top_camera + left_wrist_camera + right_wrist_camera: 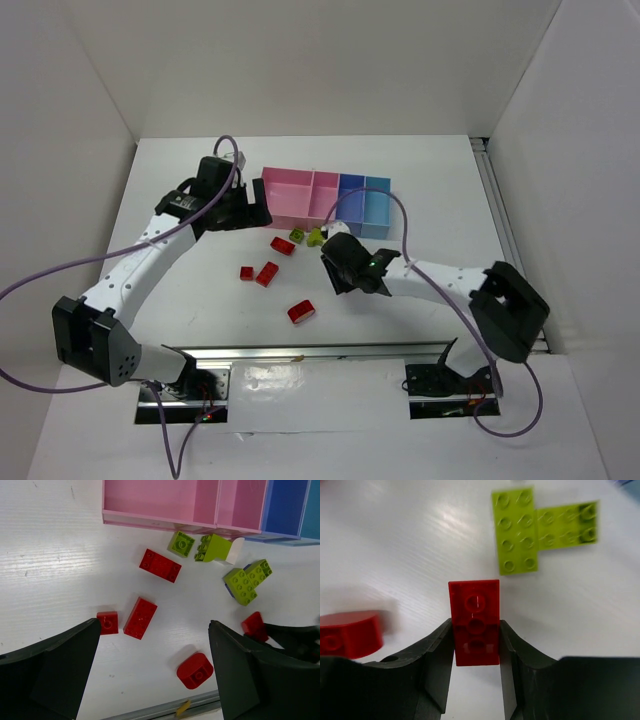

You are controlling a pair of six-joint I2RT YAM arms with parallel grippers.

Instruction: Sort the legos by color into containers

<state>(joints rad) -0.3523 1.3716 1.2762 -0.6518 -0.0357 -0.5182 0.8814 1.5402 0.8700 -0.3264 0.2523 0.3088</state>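
A small red brick [475,615], hollow underside up, is clenched between the two fingers of the right tool [475,627], with its far half sticking out past the fingertips. Just beyond it lie two joined yellow-green plates [517,530]. A rounded red brick [350,632] lies near on the white worktop [395,540]. The left tool [152,655] hangs spread wide, grasping nothing, beside the pink and blue containers [150,520].

My left arm [145,258] and right arm [440,276] are white tubes with black joint housings. A purple cable [45,275] trails off each one. A small green light [373,264] glows on the right wrist. The pincer fingers [235,677] are matte black wedges.
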